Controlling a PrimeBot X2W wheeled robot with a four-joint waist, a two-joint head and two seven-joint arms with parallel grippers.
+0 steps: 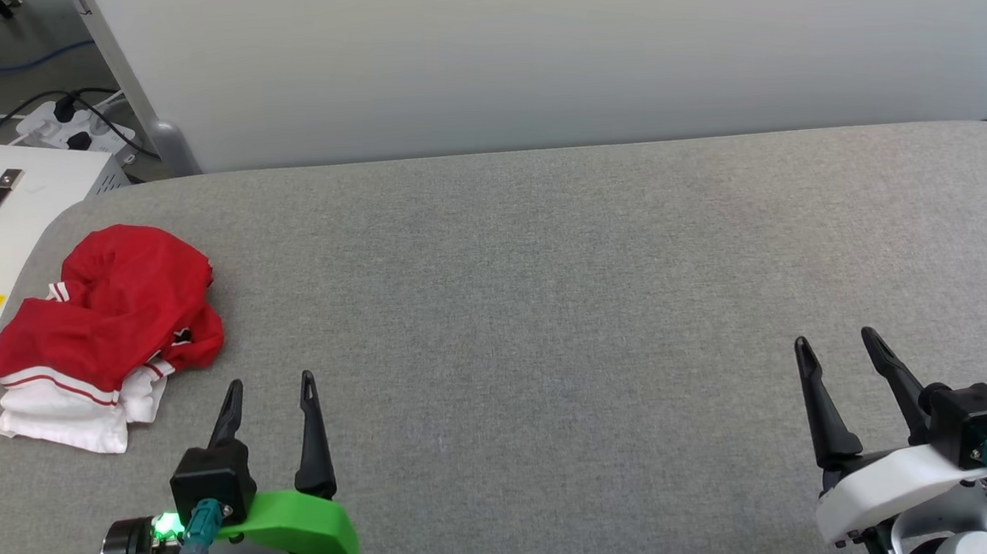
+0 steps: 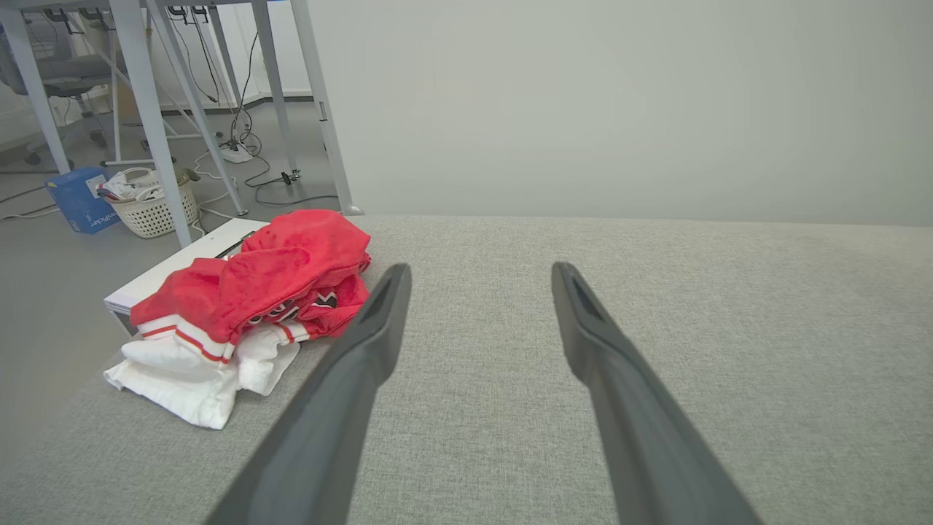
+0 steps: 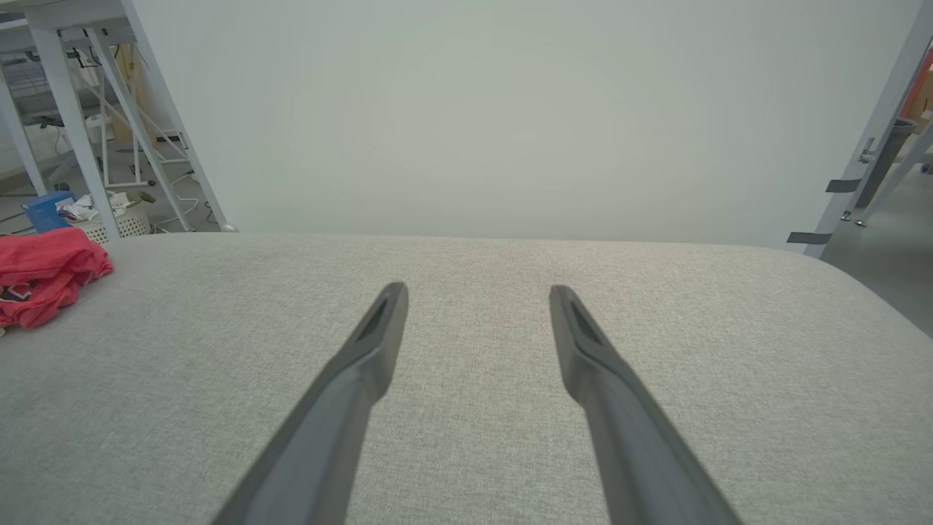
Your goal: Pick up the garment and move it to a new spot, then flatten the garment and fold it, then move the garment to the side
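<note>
The garment (image 1: pixel 102 327) is found bunched in a heap at the far left end of the grey padded surface (image 1: pixel 547 308), with red cloth piled on top and white fabric with a red stripe spilled out underneath toward the near side. Its red part is laid right up against the surface's left edge, just where that edge curves into the rounded far-left corner; whether any cloth hangs over cannot be told. Just past that edge, and lower, a white box (image 1: pixel 1 213) with a black handle is seen, so little room is left on that side. The left gripper (image 1: pixel 270 385) is held just to the right of the heap and a touch nearer the robot. Its fingers are spread with nothing caught between them, and the nearer fingertip is close to the white hem but apart from it. Over on the other side, the right gripper (image 1: pixel 834 337) is held well apart from the garment, fingers likewise spread and nothing gripped. Between the two grippers a broad run of grey fabric is laid out, carried all the way up to the straight far edge, which is backed by a pale panel (image 1: pixel 531 52). In the right wrist view the far-right corner is shown rounded off too, with floor beyond it. In the left wrist view, metal frame legs (image 2: pixel 146 109) and a laundry basket (image 2: pixel 153 208) are picked out on the floor beyond the left end.
</note>
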